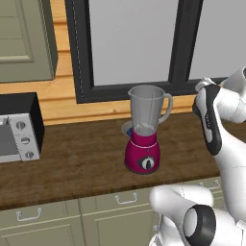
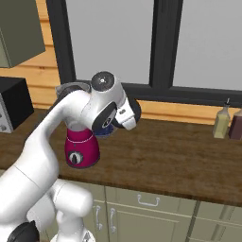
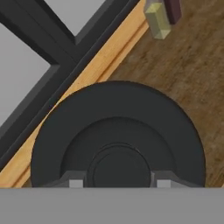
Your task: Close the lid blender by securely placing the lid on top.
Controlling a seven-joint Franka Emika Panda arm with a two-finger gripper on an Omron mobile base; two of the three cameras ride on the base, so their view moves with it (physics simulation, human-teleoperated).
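Left base view: I count one blender [image 1: 144,134], upright on the tabletop [image 1: 72,158], jar mouth uncovered; one toaster oven [image 1: 17,127] stands well apart.

Right base view: the arm hides the jar; two bottles [image 2: 221,122] stand at the far side.

Hand view: one lid [image 3: 118,140] sits clamped at its knob between the end effector [image 3: 117,183] fingertips. I judge the blender lies beside the held lid, not under it.

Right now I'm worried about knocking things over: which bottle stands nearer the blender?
The pale yellow bottle; the dark red bottle stands beyond it, farther from the blender.
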